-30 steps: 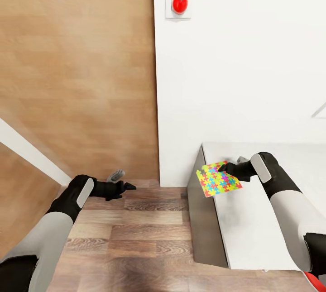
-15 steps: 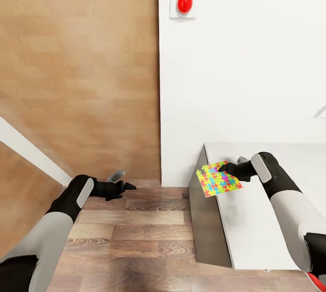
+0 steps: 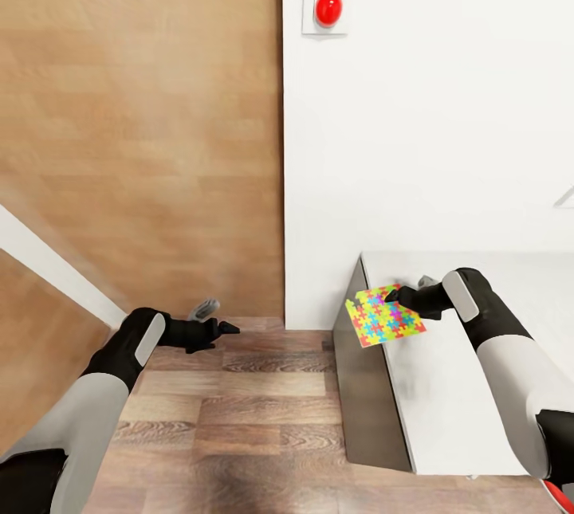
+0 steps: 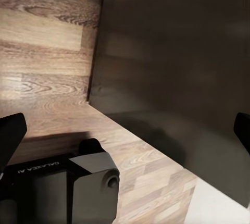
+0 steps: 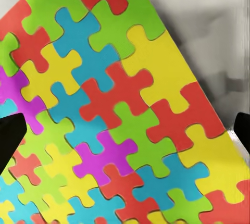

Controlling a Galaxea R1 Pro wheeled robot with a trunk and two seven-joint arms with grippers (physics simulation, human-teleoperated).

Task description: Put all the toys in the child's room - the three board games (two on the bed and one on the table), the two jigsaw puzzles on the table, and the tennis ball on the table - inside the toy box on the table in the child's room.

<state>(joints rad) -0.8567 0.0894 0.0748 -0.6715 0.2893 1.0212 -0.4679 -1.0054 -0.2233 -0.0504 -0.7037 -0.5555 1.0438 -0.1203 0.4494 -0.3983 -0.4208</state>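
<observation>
Pale mottled table (image 3: 446, 410) on wood-plank floor (image 3: 231, 418)

Wood-grain plank floor (image 3: 239, 410), smooth mottled table (image 3: 454, 402) — glossy-looking jigsaw puzzle (image 3: 385, 316).

Pale grey-white mottled tabletop (image 3: 446, 394): cut off by the head view's right edge, its right end out of frame.
Bright multicoloured jigsaw puzzle square (image 5: 120, 114): runs past the right wrist view's edges; one corner is hidden under the right claw (image 3: 392, 296) in the head view.
Left claw (image 3: 229, 328): fingertips too small to tell the gap.
Thin grey triangular outline on the wall (image 3: 564, 198): clipped at the right edge, unidentifiable.
</observation>
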